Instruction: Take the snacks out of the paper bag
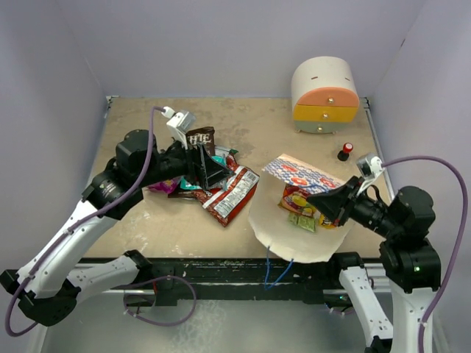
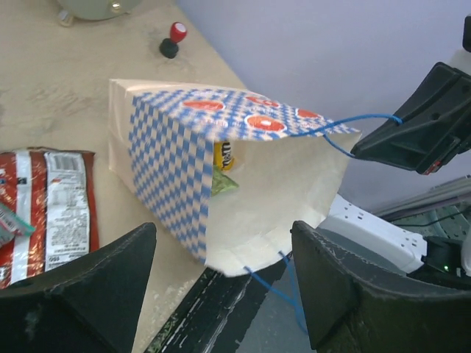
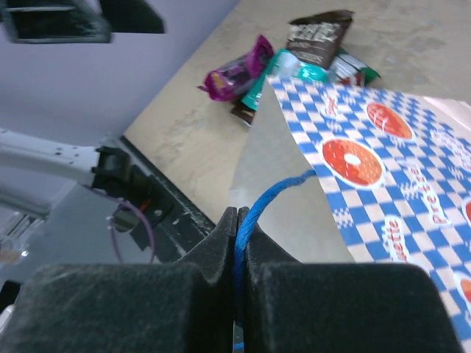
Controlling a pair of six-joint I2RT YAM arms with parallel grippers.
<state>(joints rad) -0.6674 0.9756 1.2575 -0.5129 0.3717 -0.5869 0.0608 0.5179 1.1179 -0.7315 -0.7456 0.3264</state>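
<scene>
Several packets (image 1: 298,209) sit inside the paper bag (image 1: 266,215), which lies on its side at the near edge of the table (image 1: 147,220). My right gripper (image 3: 237,243) is clamped on the blue string handle (image 3: 276,195). My left gripper (image 2: 224,265) is apart and empty. I judge it best to hold the mouth high and reach in low.

I see the paper bag (image 1: 268,220) lying on its side at the right of the counter (image 1: 147,220). It is cream with blue checks and orange-red rounds, and its mouth gapes toward the near edge. One blue string handle (image 3: 276,195) is drawn taut, pinched in the right fingers (image 3: 217,254); the other handle (image 1: 267,266) dangles over the edge. Inside I make out yellow, red and green packets (image 1: 298,209). To its left lies a heap of snacks (image 1: 221,198): a dark brown packet (image 1: 200,138), a red-and-white packet (image 2: 44,206), a teal packet (image 3: 291,70) and a magenta packet (image 3: 235,73).
</scene>
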